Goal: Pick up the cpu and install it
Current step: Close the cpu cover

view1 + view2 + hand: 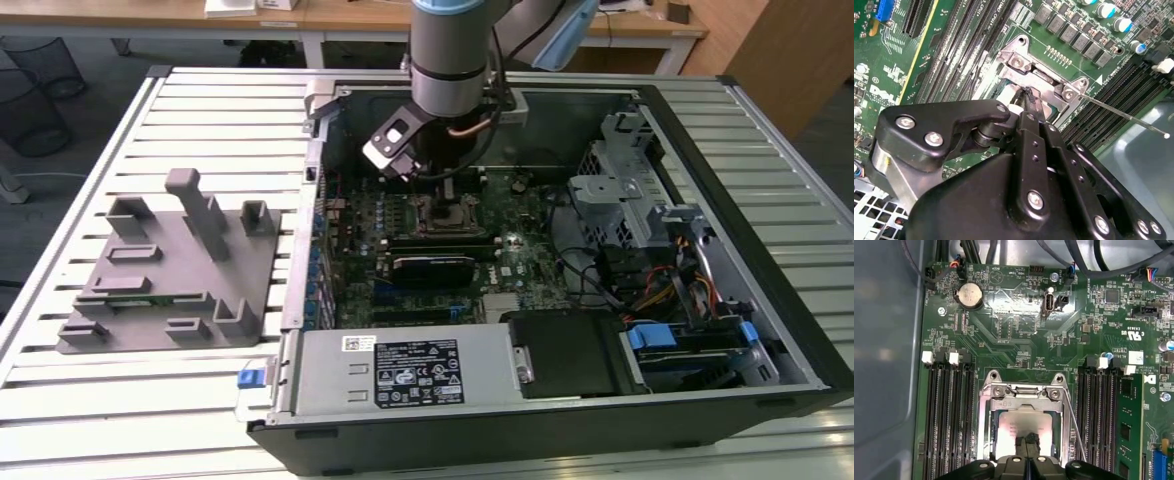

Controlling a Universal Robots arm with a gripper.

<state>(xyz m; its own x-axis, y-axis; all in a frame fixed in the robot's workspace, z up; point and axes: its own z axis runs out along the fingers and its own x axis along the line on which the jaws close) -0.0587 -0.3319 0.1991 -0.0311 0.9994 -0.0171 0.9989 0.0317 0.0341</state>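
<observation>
Currently, item one: your gripper (1027, 442), fingers closed together, tips right at the cpu (1021, 422). Item two: the cpu, lying flat inside the metal-framed socket (1026, 390) on the motherboard (1014, 342), memory slots (949, 415) either side.

Bright even light, soft shadows, glare on cpu (1009, 422)

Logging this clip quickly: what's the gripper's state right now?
Gripper: shut, holding nothing, tips together over the small flat square silvery cpu, which lies in the dark metal-framed socket.
</observation>
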